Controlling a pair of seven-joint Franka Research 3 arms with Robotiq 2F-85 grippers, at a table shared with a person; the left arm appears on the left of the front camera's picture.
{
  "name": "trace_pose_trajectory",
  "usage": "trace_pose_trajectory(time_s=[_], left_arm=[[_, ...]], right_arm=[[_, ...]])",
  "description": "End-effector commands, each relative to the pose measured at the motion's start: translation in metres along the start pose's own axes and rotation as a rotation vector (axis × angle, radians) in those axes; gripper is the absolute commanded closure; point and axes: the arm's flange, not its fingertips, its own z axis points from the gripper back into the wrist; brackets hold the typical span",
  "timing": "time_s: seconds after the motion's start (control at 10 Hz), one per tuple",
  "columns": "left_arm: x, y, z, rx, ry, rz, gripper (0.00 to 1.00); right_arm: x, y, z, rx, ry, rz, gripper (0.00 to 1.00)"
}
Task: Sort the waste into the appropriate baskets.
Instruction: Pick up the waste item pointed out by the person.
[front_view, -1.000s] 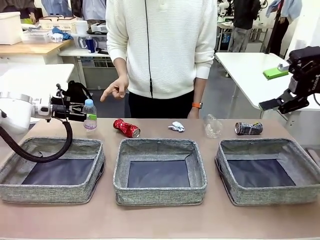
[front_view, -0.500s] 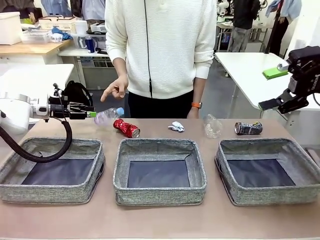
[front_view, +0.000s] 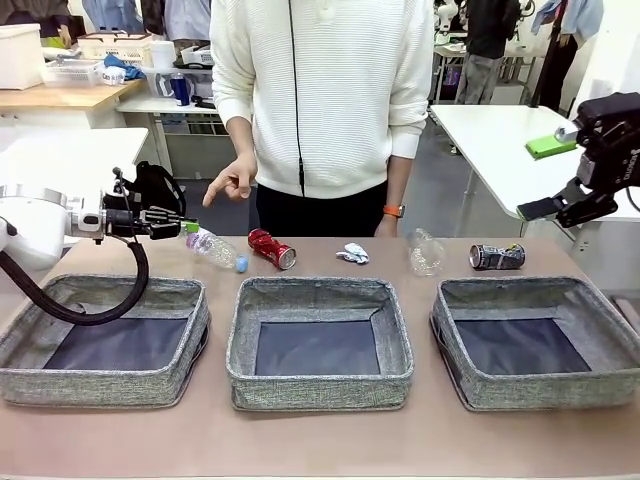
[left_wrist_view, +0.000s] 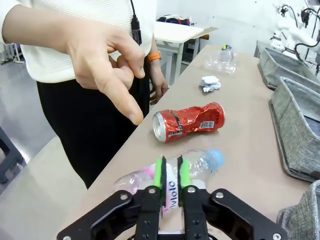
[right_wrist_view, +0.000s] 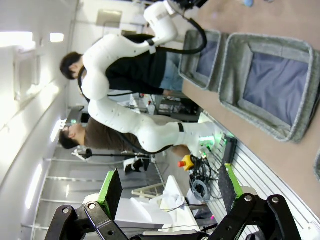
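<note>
The left gripper (left_wrist_view: 171, 167) has its fingers together, with the bottle (front_view: 216, 248) lying on its side at their tips. Best to reopen, straddle its middle and close gently. The right gripper (right_wrist_view: 170, 175) fingers stand apart.

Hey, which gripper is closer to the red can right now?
Left. The left gripper is closed at the tipped bottle lying right beside the red can. The right gripper hangs open, raised near the table's right end, past the blue can.
</note>
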Motion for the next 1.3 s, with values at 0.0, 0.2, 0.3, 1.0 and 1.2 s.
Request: trace_pose_trajectory(time_s=[0.0,0.2,0.3,1.0,1.2], left_arm=[[0.005,-0.005,0.006,0.003,0.021,-0.054,1.00],[0.010,-0.010,0.012,-0.024,0.037,-0.066,1.00],[0.015,-0.016,0.017,-0.033,0.055,-0.092,0.89],[0.092,-0.047,0.027,-0.008,0.536,-0.451,0.20],[0.104,-0.046,0.008,-0.051,0.642,-0.534,0.01]], right_arm=[[0.004,0.003,-0.002,0.021,-0.006,0.016,0.00],[0.004,0.003,-0.002,0.021,-0.006,0.016,0.00],[0.004,0.003,-0.002,0.021,-0.006,0.016,0.00],[0.004,0.003,-0.002,0.021,-0.006,0.016,0.00],[0.004,0.003,-0.002,0.021,-0.006,0.016,0.00]])
